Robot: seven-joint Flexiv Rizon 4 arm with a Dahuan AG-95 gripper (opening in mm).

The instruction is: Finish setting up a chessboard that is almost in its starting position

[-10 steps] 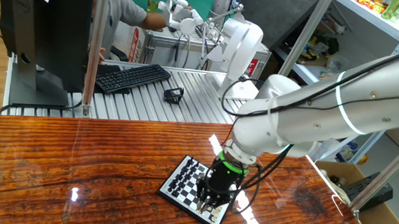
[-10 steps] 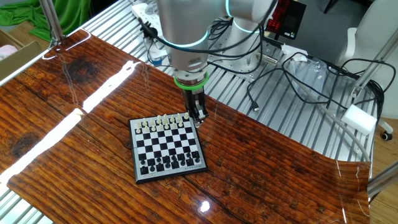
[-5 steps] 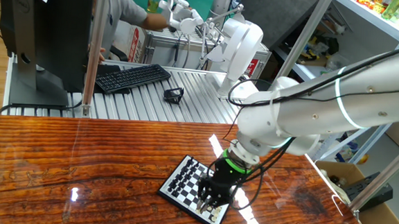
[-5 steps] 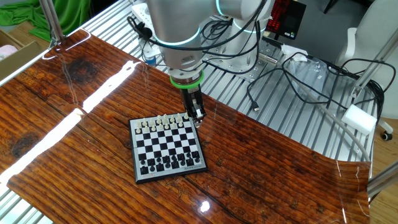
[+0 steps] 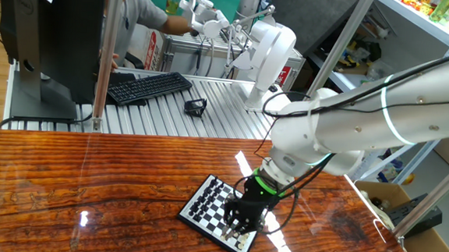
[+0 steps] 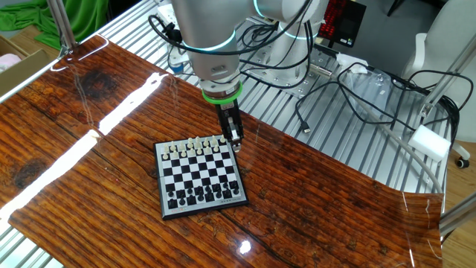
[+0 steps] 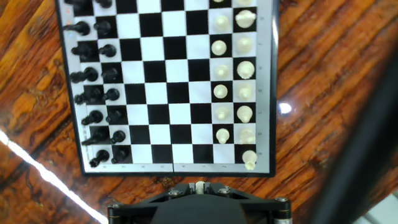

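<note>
Hovering gripper (image 6: 236, 141) beside chessboard (image 6: 199, 177) corner; fingers nearly closed. Risk: low pass toppling cream pieces (image 7: 244, 70).

the chessboard (image 7: 166, 87) is chequered black and white with a black rim and a pale grey border strip. cream pieces (image 7: 231, 93) fill one side, black pieces (image 7: 96, 87) the other. the desk (image 6: 89, 141) is glossy reddish-brown wood with dark grain. the arm (image 5: 341, 129) is white with a bright green ring (image 6: 222, 95) above the black gripper (image 6: 235, 140). the keyboard (image 5: 149, 87) is black.
</note>
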